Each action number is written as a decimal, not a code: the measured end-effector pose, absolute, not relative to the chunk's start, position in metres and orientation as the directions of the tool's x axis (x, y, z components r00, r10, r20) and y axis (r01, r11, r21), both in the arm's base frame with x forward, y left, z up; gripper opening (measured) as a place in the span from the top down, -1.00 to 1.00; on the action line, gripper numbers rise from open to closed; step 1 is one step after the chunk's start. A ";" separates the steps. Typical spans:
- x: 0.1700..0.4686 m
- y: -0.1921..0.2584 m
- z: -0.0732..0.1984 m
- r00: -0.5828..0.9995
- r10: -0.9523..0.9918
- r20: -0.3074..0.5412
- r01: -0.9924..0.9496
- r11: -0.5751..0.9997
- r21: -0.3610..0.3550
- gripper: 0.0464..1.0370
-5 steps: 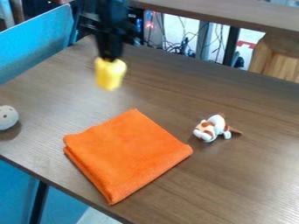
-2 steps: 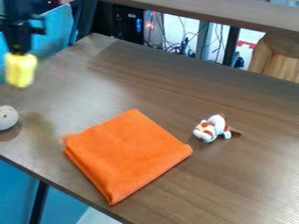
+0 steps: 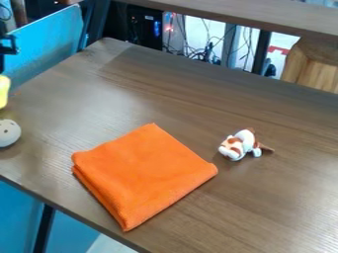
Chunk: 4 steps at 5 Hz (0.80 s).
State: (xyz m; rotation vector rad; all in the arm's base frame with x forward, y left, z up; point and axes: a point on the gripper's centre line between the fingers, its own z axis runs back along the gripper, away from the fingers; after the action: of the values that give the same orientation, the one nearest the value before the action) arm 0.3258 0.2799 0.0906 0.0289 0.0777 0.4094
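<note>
End effector [image 3: 7, 47] is at the left edge, up by the tabletop's [image 3: 271, 212] far-left side, holding a yellow piece [image 3: 3, 91]. Grip reads as closed on it, since the piece hangs directly below the black hardware with nothing else there to carry it. Exact contact points: can't tell. Piece is cut by the frame edge, so full shape unclear too.

Near to far from there. Orange cloth [image 3: 142, 173] sits nearest, folded into a flat pad, layers stacked along its left side, one corner toward the near edge. Folding probably keeps it compact and stable; it lies flush under its own weight.

Ball [image 3: 9, 133], pale with dark holes, is left of the cloth, apart from it, just below the yellow piece in view. Round, so it likely stays put only because the surface is level. Toy [image 3: 241, 144], white with orange-brown patches, lies right of the cloth, near its right corner but not touching, tail pointing right. Low and spread out, so probably steady.

Beyond: blue panel [image 3: 43, 47] along the far left, then dark case [image 3: 145, 27], loose cables [image 3: 204, 49] and wooden box [image 3: 314, 64] past the far edge.
</note>
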 end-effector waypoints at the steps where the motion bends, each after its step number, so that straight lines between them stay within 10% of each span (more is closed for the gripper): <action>1: 0.344 0.273 0.085 0.951 0.309 0.013 -0.308 0.950 -0.049 0.65; 4: 0.370 0.240 0.083 0.972 0.223 0.072 -0.216 0.971 -0.098 0.58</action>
State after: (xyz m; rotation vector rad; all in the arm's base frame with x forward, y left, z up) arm 0.3703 0.2402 0.0835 -0.0902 -0.0832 0.2218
